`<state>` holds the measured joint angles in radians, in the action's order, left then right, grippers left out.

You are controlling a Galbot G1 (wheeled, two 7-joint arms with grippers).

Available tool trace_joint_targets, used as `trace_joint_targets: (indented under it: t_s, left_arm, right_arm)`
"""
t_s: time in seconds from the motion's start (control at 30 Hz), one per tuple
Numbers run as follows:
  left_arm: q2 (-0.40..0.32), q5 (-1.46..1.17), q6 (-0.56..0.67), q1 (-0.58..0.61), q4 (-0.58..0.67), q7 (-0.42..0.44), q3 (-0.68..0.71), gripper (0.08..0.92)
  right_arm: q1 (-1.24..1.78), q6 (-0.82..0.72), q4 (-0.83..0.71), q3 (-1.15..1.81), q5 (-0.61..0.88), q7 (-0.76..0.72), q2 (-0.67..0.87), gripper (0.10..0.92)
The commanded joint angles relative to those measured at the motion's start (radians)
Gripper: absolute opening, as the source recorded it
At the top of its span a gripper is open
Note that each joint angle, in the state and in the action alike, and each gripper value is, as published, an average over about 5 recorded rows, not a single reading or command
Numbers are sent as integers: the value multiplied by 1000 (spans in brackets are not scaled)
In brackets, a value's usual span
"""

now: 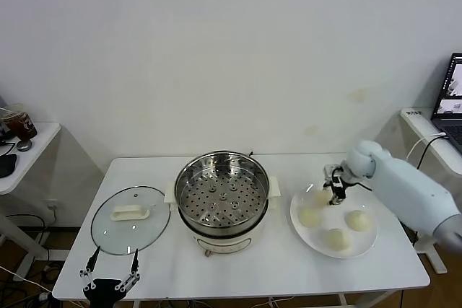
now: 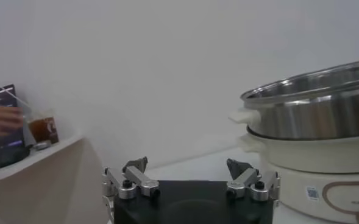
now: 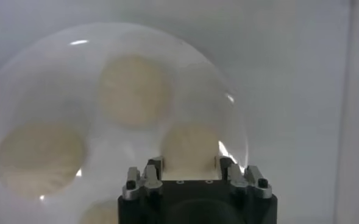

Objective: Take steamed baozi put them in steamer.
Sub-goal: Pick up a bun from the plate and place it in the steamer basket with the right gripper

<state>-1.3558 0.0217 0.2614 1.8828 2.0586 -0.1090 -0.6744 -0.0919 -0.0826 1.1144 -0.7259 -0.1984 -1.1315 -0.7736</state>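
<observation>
Over the white plate (image 1: 367, 243), the right gripper (image 1: 335, 194) is at a steamed baozi (image 3: 190, 146) (steamer (image 1: 221, 194) sitting empty). Left gripper (image 1: 110, 277) is idling spread at the table's near edge.

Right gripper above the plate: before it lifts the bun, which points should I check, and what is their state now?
1. Right gripper is at the nearest bun: ok.
2. All four steamed baozi lie on the white plate: ok.
3. Fingers touch that bun already: cannot tell.
4. Steamer is uncovered, basket holds nothing: ok.
5. Glass lid lies flat beside the steamer, out of the carry path: ok.
6. Left gripper is parked open at the table's front edge, apart from the work: ok.
</observation>
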Motion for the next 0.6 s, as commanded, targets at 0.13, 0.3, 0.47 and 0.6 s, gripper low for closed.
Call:
trace_joint_targets:
  t_s: [0.13,0.3,0.47,0.6]
  left_arm:
    - [6,-7,2,-3,6,0,-1,823]
    - [14,-12,10,-4,11,1,-10,823]
    - [18,-14,22,-4,9,1,-23,823]
    - [15,-14,27,-4,8,1,-33,823]
  right_arm:
    - [-492,145,115,-261,274,-42,-13,560]
    - [-602,222,140,-381,375,-19,-143,564]
    - [-595,306,135,-453,365,19,-321,569]
    - [-557,419,101,-508,336,42,-452,574]
